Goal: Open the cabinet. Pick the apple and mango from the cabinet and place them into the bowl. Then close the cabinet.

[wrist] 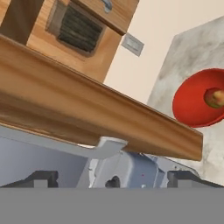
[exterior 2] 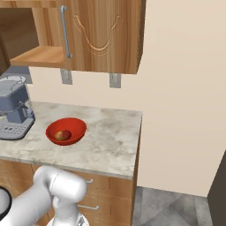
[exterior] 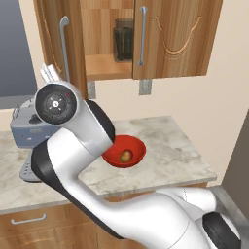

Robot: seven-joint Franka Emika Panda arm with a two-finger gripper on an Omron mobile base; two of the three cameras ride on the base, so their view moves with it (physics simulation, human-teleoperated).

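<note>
We take the bowl [exterior: 125,151] as our mark: it sits on the counter [exterior: 165,146], with two fruits [exterior: 126,155] lying in it. To its left on the counter stands the coffee machine [exterior 2: 13,110]. Above the bowl hangs the cabinet [exterior: 170,39], its left door [exterior: 56,41] swung open. On the cabinet shelf, above the bowl, stands a jar [exterior: 124,40].

No readable text, label or number anywhere — the coffee machine [exterior 2: 15,110] (grey, at nine o'clock) perhaps has tiny unreadable markings.
</note>
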